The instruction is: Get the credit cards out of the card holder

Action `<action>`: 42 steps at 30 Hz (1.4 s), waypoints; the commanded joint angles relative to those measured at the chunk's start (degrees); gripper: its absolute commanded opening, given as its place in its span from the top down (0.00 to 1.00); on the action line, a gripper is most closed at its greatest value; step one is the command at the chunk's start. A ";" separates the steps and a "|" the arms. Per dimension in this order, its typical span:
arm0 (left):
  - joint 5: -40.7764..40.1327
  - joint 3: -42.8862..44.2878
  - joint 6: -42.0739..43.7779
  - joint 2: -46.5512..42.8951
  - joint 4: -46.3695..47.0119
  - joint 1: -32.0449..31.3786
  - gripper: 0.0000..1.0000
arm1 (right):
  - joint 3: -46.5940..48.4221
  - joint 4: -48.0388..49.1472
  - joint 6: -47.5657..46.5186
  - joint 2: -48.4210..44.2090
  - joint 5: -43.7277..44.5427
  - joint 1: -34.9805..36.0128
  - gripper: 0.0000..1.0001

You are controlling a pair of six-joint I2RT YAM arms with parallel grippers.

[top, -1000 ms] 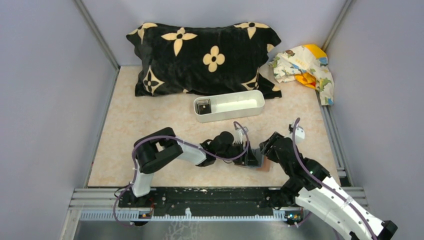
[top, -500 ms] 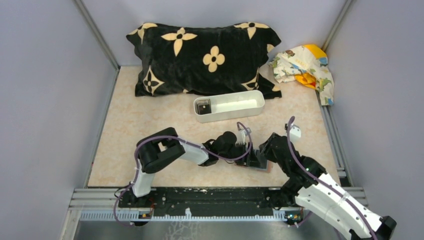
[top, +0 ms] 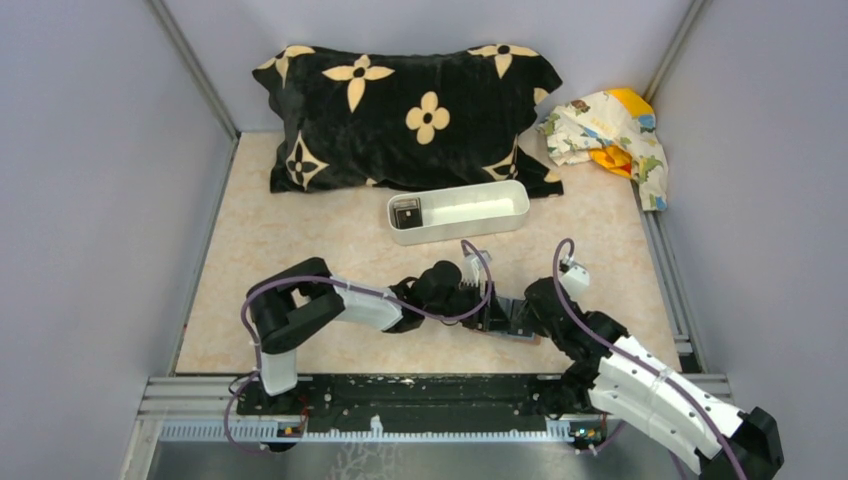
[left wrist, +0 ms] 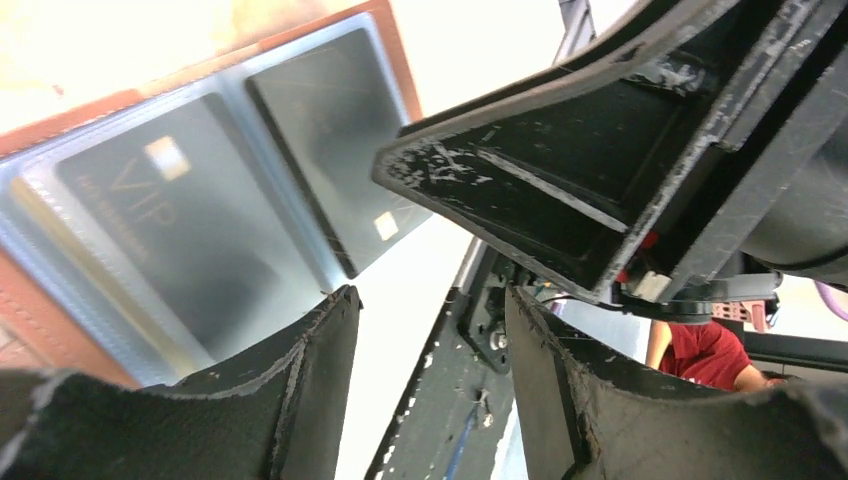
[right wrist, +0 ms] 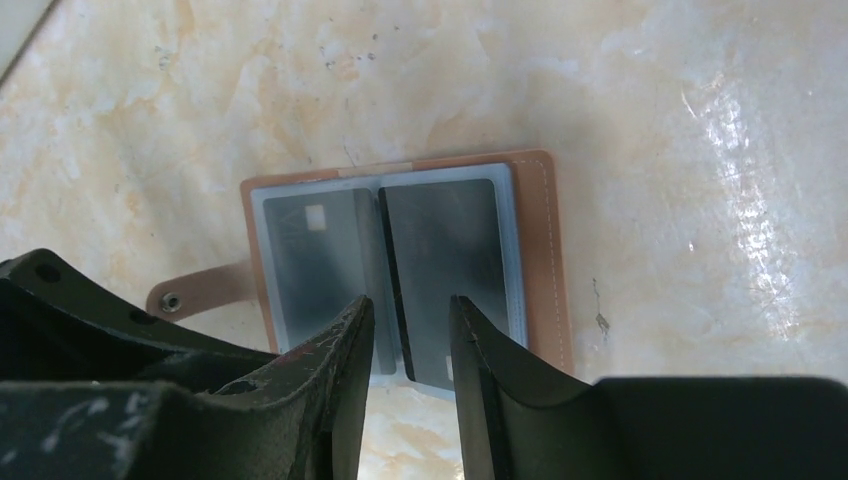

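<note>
Right wrist view looks straight down on the card holder (right wrist: 541, 285), which lies spread open and flat. It has a brown rim, a light blue inside and a brown snap strap (right wrist: 195, 293) poking out from one side. Two dark grey credit cards (right wrist: 445, 260) sit side by side in its pockets. From the left wrist, one of them reads "VIP" (left wrist: 190, 235) in pale letters.

The holder rests close to the near edge of the tabletop (top: 300, 220), right of the middle, between the two arms. The right fingers (right wrist: 330, 400) are parted a little and straddle the fold between the cards with nothing gripped between them. The left fingers (left wrist: 300, 400) are spread wide, one of them at the holder's edge, though I cannot tell whether it touches.

The tabletop is cream, marbled stone. A black pillow (top: 400, 110) with cream flowers lies along the far edge, and a long white tray (top: 470, 210) sits just in front of it. A crumpled patterned cloth (top: 610, 130) fills the far right corner. Plain grey walls (top: 100, 200) close in on three sides.
</note>
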 commanded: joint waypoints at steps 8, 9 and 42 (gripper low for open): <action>-2.35 -1.09 1.48 4.07 2.22 3.71 0.39 | -1.06 -1.68 5.83 1.20 0.54 -0.62 0.73; -2.18 -1.09 1.56 4.26 1.93 4.56 0.39 | -1.07 -2.09 6.19 1.38 0.69 -0.65 0.75; 3.53 -10.49 6.63 -11.71 -4.98 12.93 0.40 | -0.50 -5.15 8.34 3.39 1.80 -4.33 1.00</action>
